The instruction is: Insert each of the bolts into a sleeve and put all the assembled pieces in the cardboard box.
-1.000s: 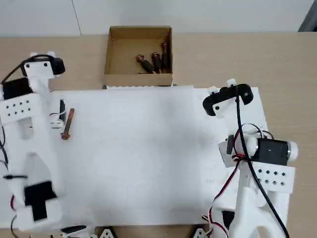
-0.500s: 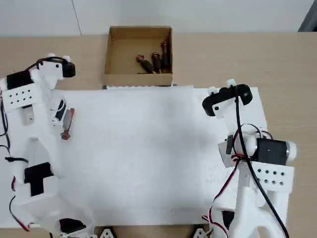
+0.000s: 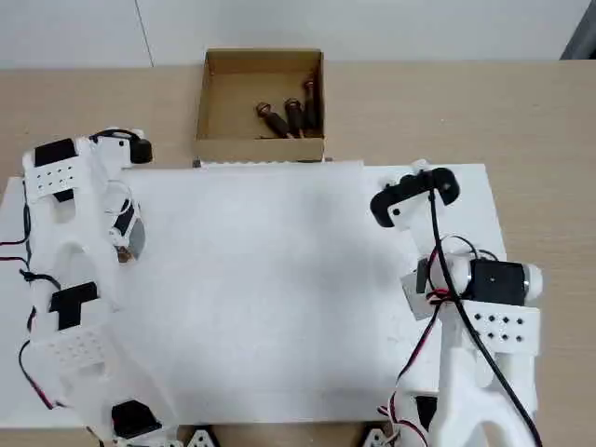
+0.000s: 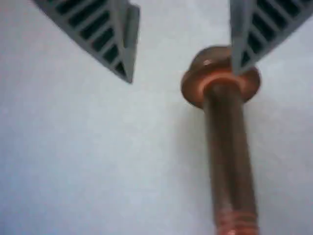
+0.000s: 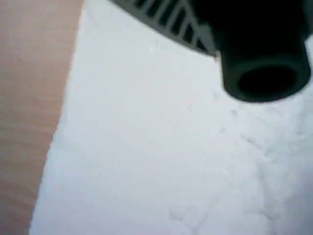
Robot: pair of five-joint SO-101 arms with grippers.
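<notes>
A copper bolt (image 4: 227, 147) lies flat on the white foam sheet (image 3: 261, 279) near its left edge. My left gripper (image 4: 183, 73) hangs open over the bolt's head, with one finger (image 4: 244, 29) beside the head and the other well clear. From above, the left gripper (image 3: 126, 237) covers most of the bolt. My right gripper (image 3: 421, 279) is shut on a black sleeve (image 5: 264, 73), whose hollow end shows above the foam at the right side. The cardboard box (image 3: 261, 147) stands at the back and holds three assembled pieces (image 3: 291, 115).
The wooden table (image 3: 484, 102) shows around the foam sheet. Both arm bases stand at the front corners. The wide middle of the foam lies bare between the two arms.
My left arm has swung down over the bolt, which lay in plain sight a second ago. The right arm has shifted slightly left with the sleeve.
</notes>
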